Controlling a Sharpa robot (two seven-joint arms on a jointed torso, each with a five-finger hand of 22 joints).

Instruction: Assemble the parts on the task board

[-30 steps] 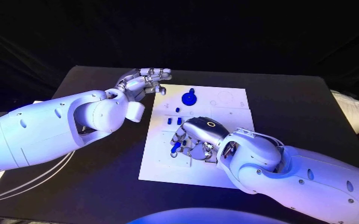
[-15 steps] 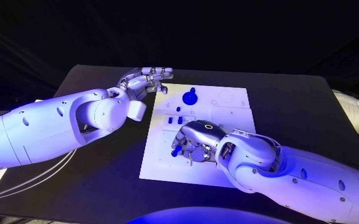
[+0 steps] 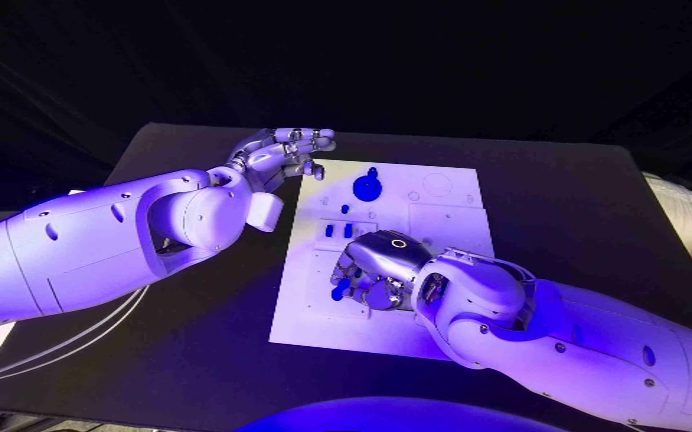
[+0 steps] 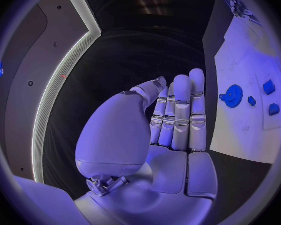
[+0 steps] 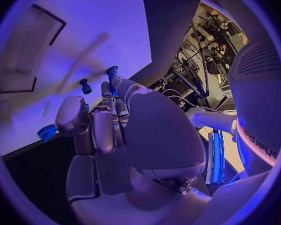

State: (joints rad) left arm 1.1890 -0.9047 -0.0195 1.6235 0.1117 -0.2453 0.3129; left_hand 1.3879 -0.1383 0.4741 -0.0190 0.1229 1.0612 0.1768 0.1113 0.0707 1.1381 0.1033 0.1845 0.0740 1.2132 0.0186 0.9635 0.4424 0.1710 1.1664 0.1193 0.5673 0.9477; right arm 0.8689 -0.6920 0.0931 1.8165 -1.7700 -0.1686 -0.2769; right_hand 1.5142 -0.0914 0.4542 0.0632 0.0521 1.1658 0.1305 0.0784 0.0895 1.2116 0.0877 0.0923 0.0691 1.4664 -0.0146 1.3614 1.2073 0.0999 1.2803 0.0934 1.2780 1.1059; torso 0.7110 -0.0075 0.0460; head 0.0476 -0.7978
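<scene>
The white task board point(image 3: 433, 214) lies in the middle of the black table. A blue gear point(image 3: 366, 189) sits near its far edge, with small blue pieces point(image 3: 340, 231) just in front of it. My right hand point(image 3: 381, 268) is bent over the board's near left part, its fingers curled around a blue peg point(image 3: 339, 290). The right wrist view shows that peg point(image 5: 112, 76) at the fingertips point(image 5: 118, 92), with another blue peg point(image 5: 85, 86) on the board point(image 5: 84, 30). My left hand point(image 3: 283, 159) hovers by the board's far left corner, fingers straight and holding nothing. From its wrist I see the gear point(image 4: 233, 93).
Black table point(image 3: 577, 212) surrounds the board on all sides. Shallow recesses point(image 3: 433, 192) mark the board's far right part. My left forearm point(image 3: 130, 242) lies over the table's left side.
My right hand has shifted slightly over the board's near left part with the blue peg still in its fingers. The left hand has barely moved.
</scene>
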